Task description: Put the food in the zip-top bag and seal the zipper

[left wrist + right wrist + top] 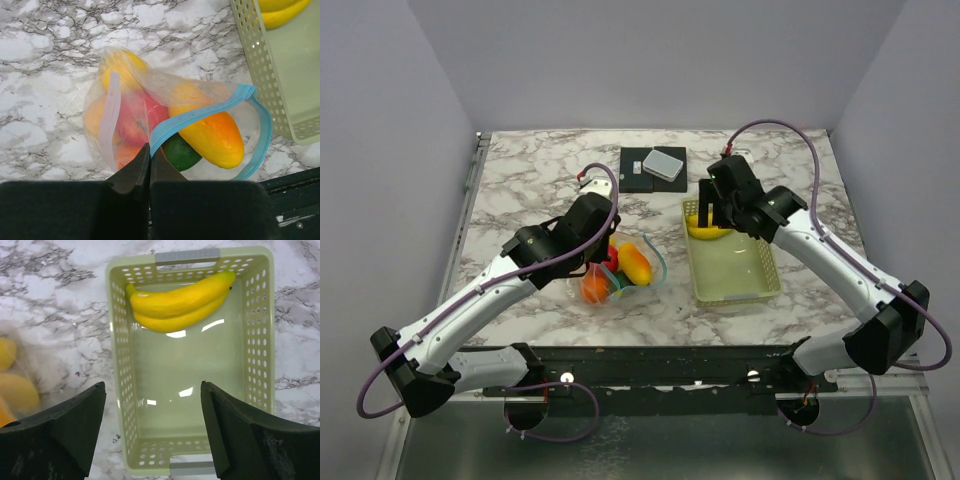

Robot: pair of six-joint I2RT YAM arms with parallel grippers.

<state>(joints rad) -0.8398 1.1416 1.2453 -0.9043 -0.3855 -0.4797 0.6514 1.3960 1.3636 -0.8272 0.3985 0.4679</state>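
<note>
Clear plastic bag (117,75) lies on the counter (45,45) beside the basket (117,365), most fruit (210,135) already inside, zipper (200,114) unsealed, left claw (149,152) pinched shut on its mouth edge. Remaining: 2 bananas (175,302) at the basket's far end, right claw (152,385) spread wide over the basket; then sealing. Counter is white-grey marble pattern, walls plain and pale.

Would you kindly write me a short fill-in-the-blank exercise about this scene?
The only fruits in the basket are two ____.
The left pincer is shut on the ____ strip of the bag.
The right pincer hangs ____ above the basket.
Missing words: bananas, blue, open.
</note>
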